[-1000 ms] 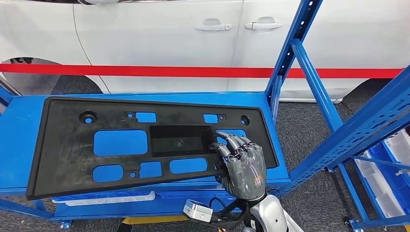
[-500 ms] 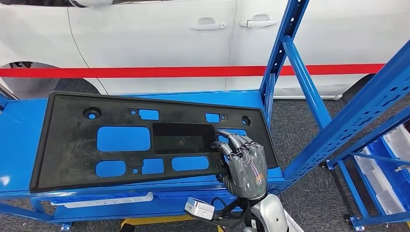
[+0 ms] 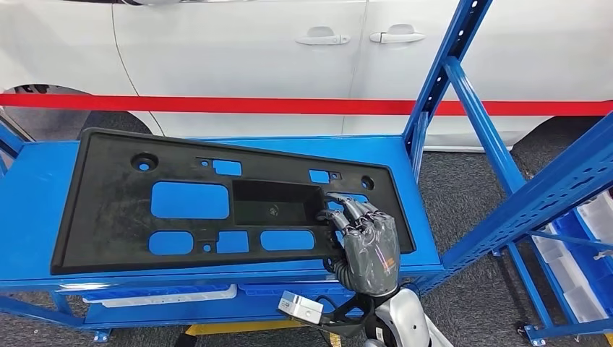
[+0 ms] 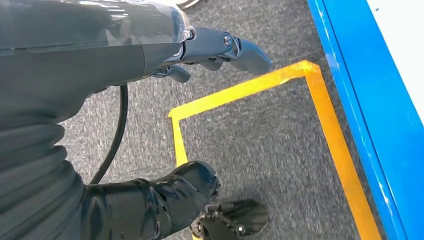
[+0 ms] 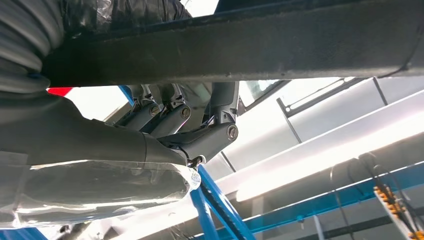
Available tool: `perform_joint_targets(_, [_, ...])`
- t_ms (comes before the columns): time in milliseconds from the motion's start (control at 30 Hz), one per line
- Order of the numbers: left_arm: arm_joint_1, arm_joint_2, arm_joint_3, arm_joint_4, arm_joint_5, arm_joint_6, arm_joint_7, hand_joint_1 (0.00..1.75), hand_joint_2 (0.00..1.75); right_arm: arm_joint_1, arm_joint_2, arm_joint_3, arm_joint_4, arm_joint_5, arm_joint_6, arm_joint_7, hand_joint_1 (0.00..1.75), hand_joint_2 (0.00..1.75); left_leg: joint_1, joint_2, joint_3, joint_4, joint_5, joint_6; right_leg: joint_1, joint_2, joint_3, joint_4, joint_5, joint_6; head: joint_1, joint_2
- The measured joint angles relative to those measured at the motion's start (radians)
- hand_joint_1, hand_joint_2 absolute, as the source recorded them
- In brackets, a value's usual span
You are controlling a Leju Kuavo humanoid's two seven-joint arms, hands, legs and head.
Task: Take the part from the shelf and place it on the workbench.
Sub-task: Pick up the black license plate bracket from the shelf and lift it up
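The part (image 3: 108,210) is a long black plastic panel with several cutouts and a sunken pocket in its middle. It lies slightly askew over the blue workbench top (image 3: 36,188), with its near edge close to the bench's front. My right hand (image 3: 369,246) grips the panel's right end, fingers curled over the top by a cutout. In the right wrist view the panel's dark underside (image 5: 250,45) runs above the right hand (image 5: 165,135). My left hand (image 4: 165,55) hangs over grey carpet, fingers apart, holding nothing.
Blue shelf uprights (image 3: 448,72) rise at the bench's right end, with pale bins (image 3: 593,217) low on the far right. A white car (image 3: 253,50) behind a red band (image 3: 253,106) stands beyond the bench. Yellow floor tape (image 4: 330,125) runs beside a blue frame (image 4: 380,100).
The head view has swayed. The panel has turned a little over the bench, its left end now farther from me. My right hand keeps its grip.
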Motion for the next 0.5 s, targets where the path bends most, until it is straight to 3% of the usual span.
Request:
perform_joint_targets(67, [-0.001, -0.002, 0.0, 0.0, -0.001, 0.004, 0.003, 0.0, 1.75, 0.0, 0.0, -0.002, 0.0, 0.0, 0.0, 0.0, 1.75, 1.75, -0.002, 0.0, -0.003, 0.001, 0.001, -0.004, 0.009, -0.001, 0.037, -0.084, 0.026, -0.013, 0.0, 0.0])
perform_joint_targets(133, [-0.001, -0.003, 0.0, 0.0, -0.002, 0.006, 0.005, 0.0, 1.75, 0.0, 0.0, -0.003, -0.001, -0.001, 0.0, 0.001, 1.75, 1.75, -0.001, 0.001, -0.007, 0.0, 0.004, -0.012, 0.011, -0.001, 0.036, -0.097, 0.029, -0.015, 0.0, 0.0])
perform_joint_targets(200, [-0.001, -0.004, 0.0, 0.0, -0.002, 0.007, 0.005, 0.0, 1.75, 0.001, 0.001, -0.004, -0.001, -0.001, 0.0, 0.002, 1.75, 1.75, -0.001, 0.001, -0.012, 0.011, -0.01, -0.022, 0.005, -0.004, 0.039, -0.111, 0.039, -0.019, 0.0, 0.0])
perform_joint_targets(267, [-0.001, -0.004, 0.0, 0.0, -0.002, 0.008, 0.005, 0.0, 1.75, 0.0, 0.004, -0.004, -0.001, -0.001, 0.0, 0.002, 1.75, 1.75, 0.002, 0.001, -0.04, 0.081, -0.065, -0.033, -0.003, -0.007, 0.038, -0.123, 0.05, -0.025, -0.001, 0.0])
perform_joint_targets(333, [0.0, -0.004, 0.0, 0.0, -0.002, 0.009, 0.006, 0.0, 1.75, 0.0, 0.007, -0.004, -0.001, -0.001, 0.0, 0.002, 1.75, 1.75, 0.009, 0.001, -0.088, 0.207, -0.133, -0.045, -0.004, -0.009, 0.028, -0.121, 0.056, -0.027, -0.001, 0.0])
perform_joint_targets(367, [0.0, -0.004, 0.0, 0.0, -0.002, 0.009, 0.007, 0.0, 1.75, 0.001, 0.008, -0.004, 0.0, -0.001, 0.0, 0.002, 1.75, 1.75, 0.013, 0.001, -0.104, 0.255, -0.151, -0.051, -0.004, -0.009, 0.023, -0.118, 0.058, -0.026, -0.001, 0.0])
perform_joint_targets(400, [0.001, -0.004, 0.0, 0.0, -0.002, 0.009, 0.007, 0.0, 1.75, 0.002, 0.008, -0.004, 0.0, -0.001, 0.0, 0.002, 1.75, 1.75, 0.017, 0.001, -0.104, 0.267, -0.149, -0.055, -0.005, -0.009, 0.017, -0.113, 0.059, -0.024, -0.001, 0.0])
perform_joint_targets(433, [0.001, -0.003, 0.0, 0.0, -0.002, 0.009, 0.008, 0.0, 1.75, 0.002, 0.008, -0.004, 0.0, -0.001, 0.0, 0.002, 1.75, 1.75, 0.02, 0.001, -0.083, 0.238, -0.129, -0.058, -0.006, -0.009, 0.011, -0.108, 0.061, -0.022, -0.001, 0.0])
perform_joint_targets(500, [-0.001, -0.003, 0.0, 0.0, -0.002, 0.009, 0.008, 0.0, 1.75, 0.002, 0.008, -0.004, 0.0, -0.001, 0.0, 0.002, 1.75, 1.75, 0.026, 0.001, -0.008, 0.105, -0.077, -0.061, -0.008, -0.008, 0.0, -0.096, 0.063, -0.016, -0.001, 0.0])
